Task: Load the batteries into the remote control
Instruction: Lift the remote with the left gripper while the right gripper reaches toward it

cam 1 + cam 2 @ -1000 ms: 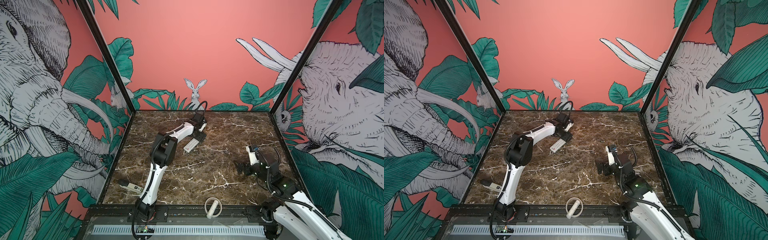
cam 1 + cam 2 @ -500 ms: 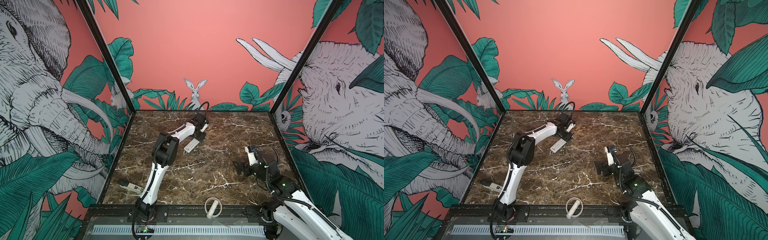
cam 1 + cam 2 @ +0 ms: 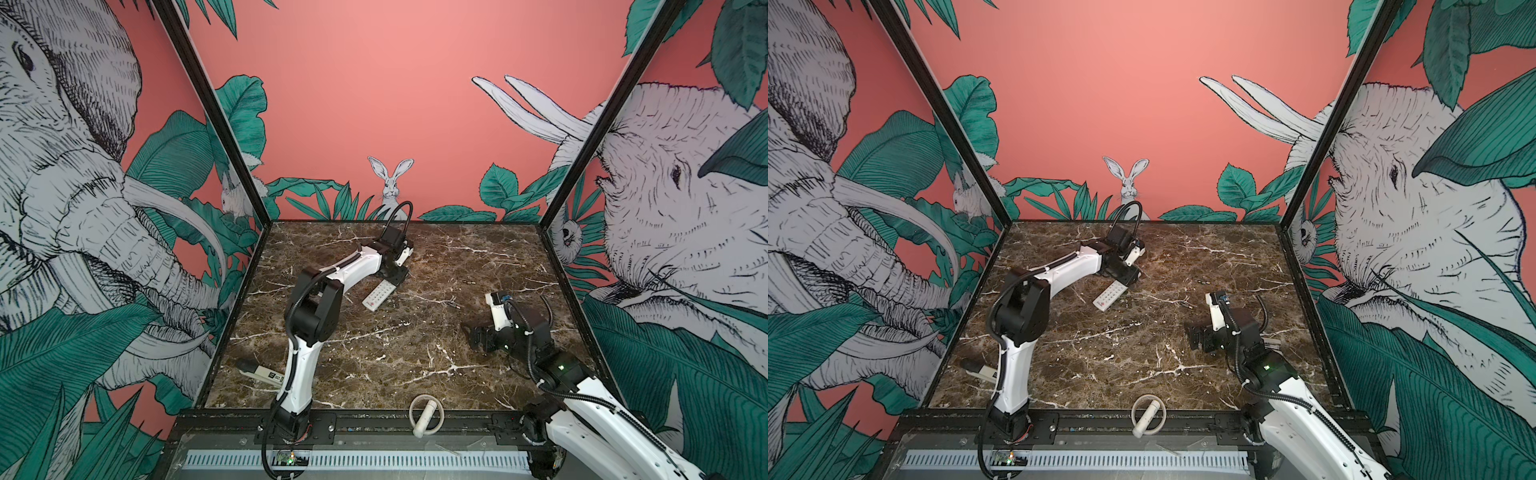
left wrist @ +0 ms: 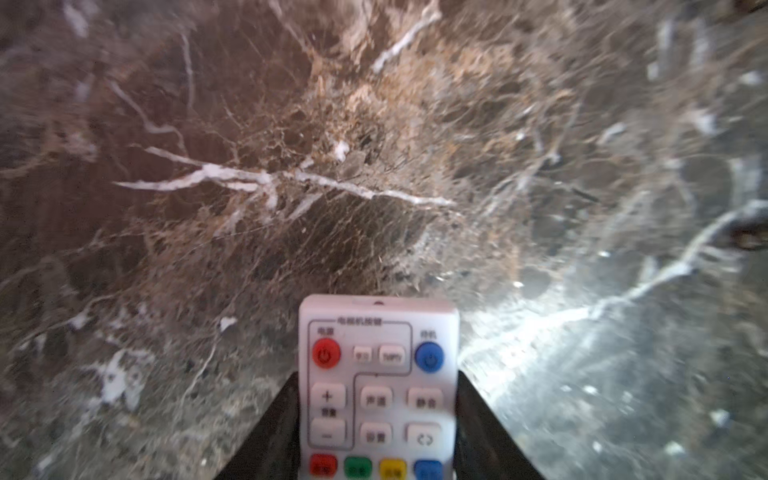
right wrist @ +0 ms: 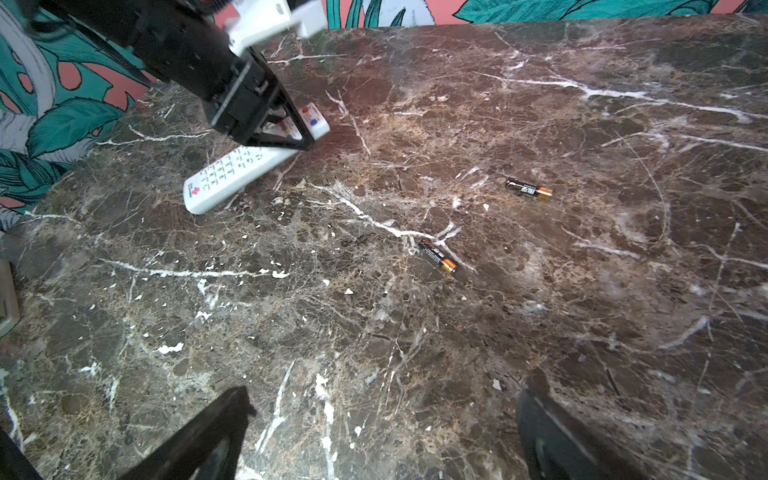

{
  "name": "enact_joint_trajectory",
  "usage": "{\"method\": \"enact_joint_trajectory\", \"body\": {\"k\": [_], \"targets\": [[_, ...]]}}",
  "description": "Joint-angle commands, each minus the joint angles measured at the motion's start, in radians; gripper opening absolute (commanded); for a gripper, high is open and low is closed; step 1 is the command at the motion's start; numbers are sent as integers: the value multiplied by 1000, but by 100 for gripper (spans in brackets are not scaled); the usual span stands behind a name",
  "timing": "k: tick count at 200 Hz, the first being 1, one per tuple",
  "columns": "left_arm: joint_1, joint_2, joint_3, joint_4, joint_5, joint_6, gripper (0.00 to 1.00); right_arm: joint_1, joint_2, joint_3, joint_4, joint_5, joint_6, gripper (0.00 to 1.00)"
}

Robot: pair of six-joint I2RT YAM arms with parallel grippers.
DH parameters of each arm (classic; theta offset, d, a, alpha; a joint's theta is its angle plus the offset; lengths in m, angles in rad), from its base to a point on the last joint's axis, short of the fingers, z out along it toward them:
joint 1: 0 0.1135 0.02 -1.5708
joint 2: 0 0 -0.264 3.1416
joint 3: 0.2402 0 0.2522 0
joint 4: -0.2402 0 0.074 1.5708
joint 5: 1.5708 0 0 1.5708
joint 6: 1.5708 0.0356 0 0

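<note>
Remote (image 4: 378, 386) sits face up between the fingers (image 4: 478, 419) of the left gripper (image 4: 378, 415), which press on its two long sides just below the red and blue round buttons, so the grip is pinched on the remote. In both top views the left gripper (image 3: 397, 277) (image 3: 1128, 279) holds the far end of the remote (image 3: 378, 296) (image 3: 1109, 297), which slants toward the front and left, towards the back of the table (image 3: 374, 365) and left of the middle. Its red-logo end (image 5: 196, 192) lies low on the marble; whether the held end is off the table I cannot tell. The right gripper (image 5: 382, 415) has its fingers (image 5: 216, 424) spread wide with only bare marble between them, and in a top view the right gripper (image 3: 478, 336) hangs low over the right side of the table. Two batteries lie flat and apart on the marble between the two grippers, one (image 5: 437, 256) nearer the right gripper and one (image 5: 528, 189) farther back; both are dark with an orange end, well clear of the remote, with no gripper touching them. A white cylinder with a ring (image 3: 424, 417) lies at the front edge
</note>
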Motion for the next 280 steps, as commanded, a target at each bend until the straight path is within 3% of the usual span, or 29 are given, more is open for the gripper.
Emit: {"method": "enact_joint_trajectory", "body": {"k": [1,59,92,116,136,166,244,280], "targets": [[-3,-177,-77,56,113,-45,33,9,13,-3,104,-56,16,99],[3,-464,-361,268,444,-173,31,36,98,-6,374,-314,53,99],[36,-598,-528,551,751,-329,32,79,166,-4,564,-452,84,99],[58,-659,-592,645,904,-386,33,112,247,22,651,-514,103,99],[89,-719,-693,903,1006,-535,33,140,315,46,731,-534,121,99],[135,-777,-807,1272,1043,-756,33,220,415,103,805,-550,107,99],[152,-735,-836,1783,1063,-1121,31,349,654,182,1127,-549,180,98],[161,-696,-842,1936,1058,-1248,31,356,713,207,1240,-516,209,91]]}}
